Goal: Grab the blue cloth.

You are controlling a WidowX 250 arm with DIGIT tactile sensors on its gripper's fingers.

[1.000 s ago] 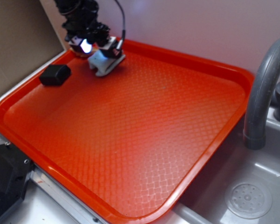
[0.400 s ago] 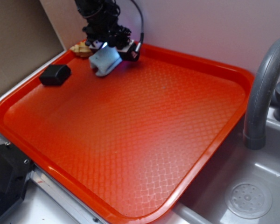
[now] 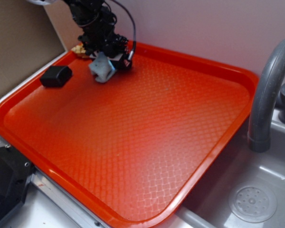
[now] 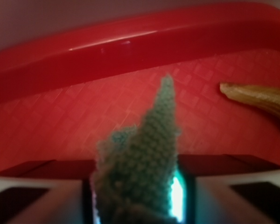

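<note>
1. Cloth: the blue cloth (image 3: pixel 102 70) is a small pale blue-grey terry piece, bunched up at the far left corner of the red tray (image 3: pixel 147 142). In the wrist view its fuzzy looped pile rises in a peak (image 4: pixel 154 140) from between the jaws.
2. Handling: judge it light, soft and limp, with no risk of breakage. It will fold and sag rather than hold shape; the pile should give good friction. Take it by a gathered fold, as now, not by a loose edge.
3. Gripper: the gripper (image 3: pixel 104 59) is closed down on the cloth, pinching a thick bunch, so the jaws stand slightly apart around the fabric. You cannot tell from here whether the cloth's lower edge touches the tray.
4. Neighbours: a black block (image 3: pixel 56 75) sits near, to the left; a tan shell-shaped object (image 4: pixel 259 98) lies just behind the gripper by the tray rim.
5. Surface: the tray has a textured diamond pattern and raised rim.
6. Room: a grey faucet (image 3: pixel 268 95) and sink basin (image 3: pixel 251 202) stand to the right, a pale wall behind.
</note>
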